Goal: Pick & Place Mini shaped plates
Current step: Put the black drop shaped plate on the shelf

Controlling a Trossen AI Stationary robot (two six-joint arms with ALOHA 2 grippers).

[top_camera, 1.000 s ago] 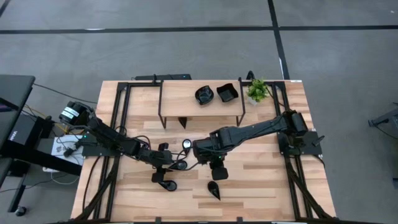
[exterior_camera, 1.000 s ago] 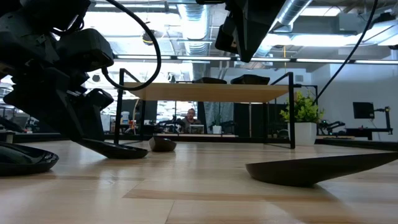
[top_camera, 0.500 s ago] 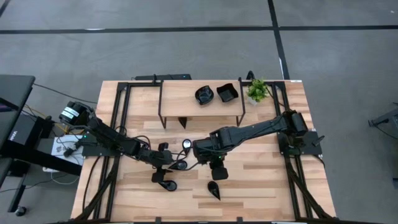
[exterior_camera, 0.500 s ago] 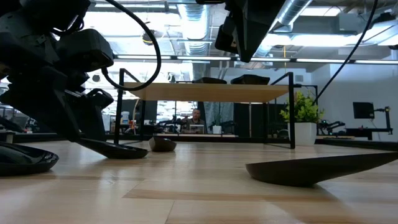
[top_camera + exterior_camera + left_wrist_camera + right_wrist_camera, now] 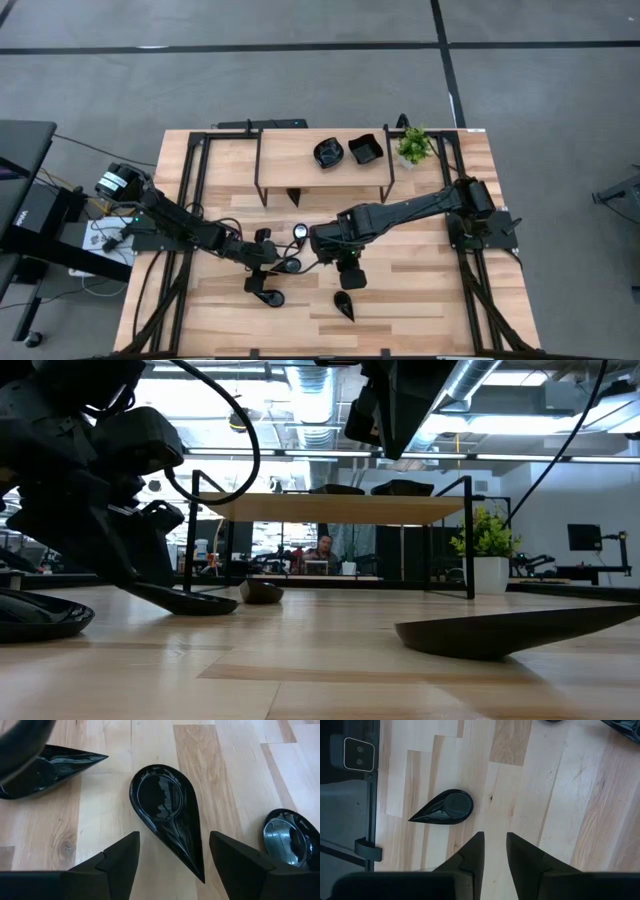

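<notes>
A glossy black teardrop plate [image 5: 167, 812] lies flat on the wooden surface [image 5: 240, 780], its narrow tip running between the left gripper's [image 5: 172, 852] jaws, which stand wide apart on either side and do not touch it. Another pointed plate [image 5: 47, 767] and a third teardrop plate [image 5: 292, 837] lie nearby. The right gripper [image 5: 493, 851] hangs above bare wood beside one more teardrop plate [image 5: 445, 806], jaws narrowly apart and empty. Two plates [image 5: 345, 151] sit on the raised shelf [image 5: 290, 155] by the potted plant [image 5: 413, 146].
</notes>
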